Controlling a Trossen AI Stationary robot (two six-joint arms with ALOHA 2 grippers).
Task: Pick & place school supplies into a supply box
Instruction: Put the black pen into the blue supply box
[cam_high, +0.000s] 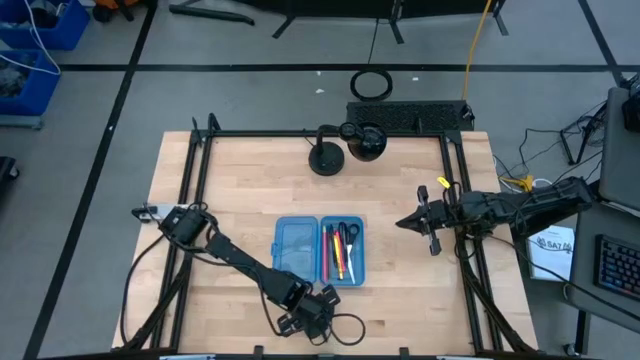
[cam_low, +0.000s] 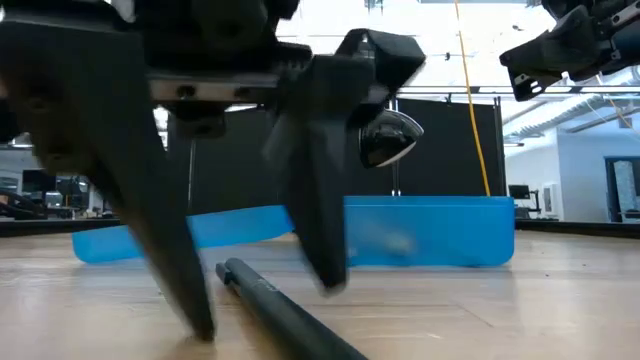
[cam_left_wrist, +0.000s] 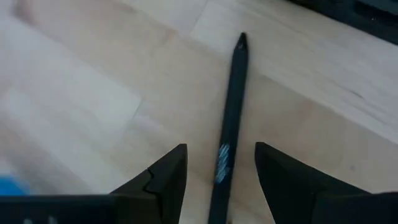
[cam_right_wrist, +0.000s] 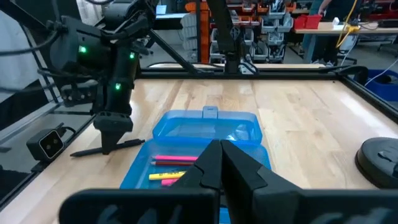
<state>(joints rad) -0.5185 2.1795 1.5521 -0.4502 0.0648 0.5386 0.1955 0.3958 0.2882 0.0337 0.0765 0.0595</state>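
Left wrist view looks down on a black pen (cam_left_wrist: 229, 134) lying flat on the pale wooden table (cam_left_wrist: 93, 81), its shaft running between the two dark fingers (cam_left_wrist: 163, 180) of the left gripper (cam_left_wrist: 217, 180), which stand apart on either side of it with a gap showing on each side, so the pen is straddled but not pinched. From table height the same pen (cam_low: 285, 310) lies on the boards with the left gripper (cam_low: 255, 305) planted over it, fingertips down at the wood, one on each side. Just behind it sits the supply box (cam_low: 430, 232), a translucent blue case lying open. Seen from above, the supply box (cam_high: 320, 250) lies near the middle of the table toward the near edge, its two halves side by side: the left half shows only blue plastic, the right half holds pink, yellow and orange pens (cam_high: 331, 255) laid lengthwise and the black-handled scissors (cam_high: 347, 240) beside them. The left gripper (cam_high: 312, 318) is just beyond the box's near edge, close to the table's front rail. The right gripper (cam_high: 404, 222) waits well apart to the right of the box, raised above the table, its fingers pressed together with nothing between them, as the right wrist view shows (cam_right_wrist: 222, 158)
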